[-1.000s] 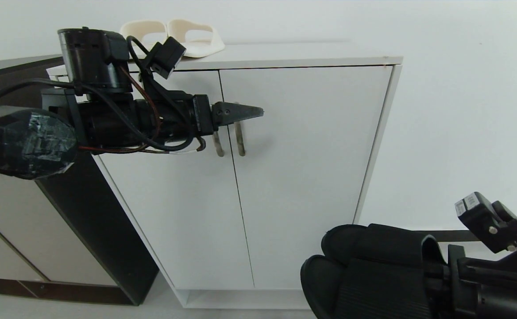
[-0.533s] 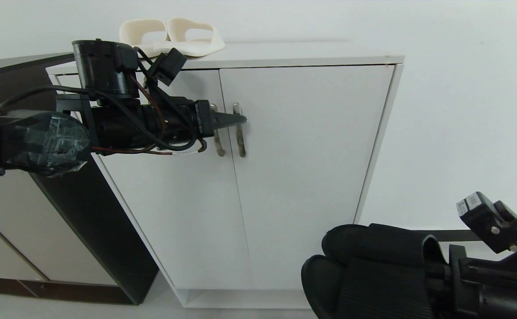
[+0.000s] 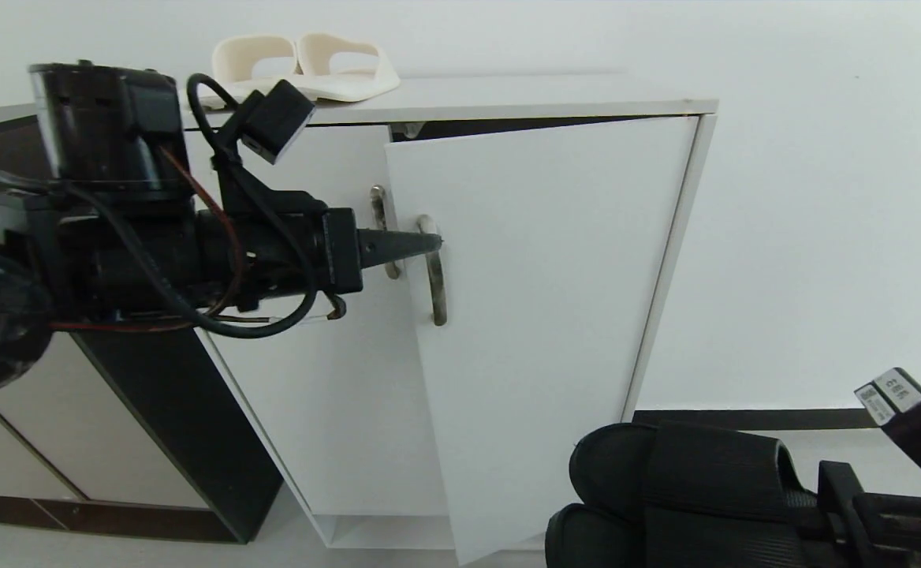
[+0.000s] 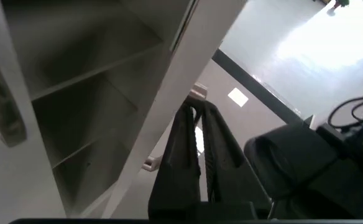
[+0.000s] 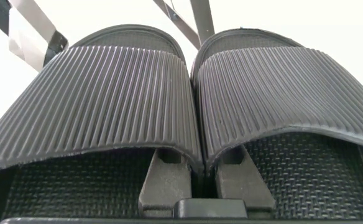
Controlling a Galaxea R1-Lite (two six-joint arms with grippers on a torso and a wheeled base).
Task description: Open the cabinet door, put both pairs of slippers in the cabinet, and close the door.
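The black two-fingered left gripper point(image 3: 427, 241) reaches in from 9 o'clock. It is closed on the slim vertical brushed-metal bar handle point(image 3: 436, 278) near the bar's upper end. Its fingers point(image 4: 183, 142) stand almost together around the bar.

Above, at 11 o'clock, the pair of cream moulded slippers point(image 3: 303, 66) lies side by side on top of the white two-door cabinet point(image 3: 555, 91).

The handle's long axis runs 12 to 6. Its white right-hand door point(image 3: 555, 315) stands ajar, hinged at 3 o'clock, with its free edge swung out towards the robot.

At 5 o'clock, the pair of black ribbed-strap slippers point(image 3: 685, 489) is gripped in the right gripper point(image 5: 203, 186), whose fingers are pinched on the two touching inner walls. Their long axes lie roughly 9 to 3, with the toes towards 9.

Two risks stand out. The door travels in an arc, so a straight pull could slide the narrow fingertips down or off the smooth bar. The door's lower corner is also already near the black slippers' toes, and swinging wider may knock them and loosen that thin pinch.
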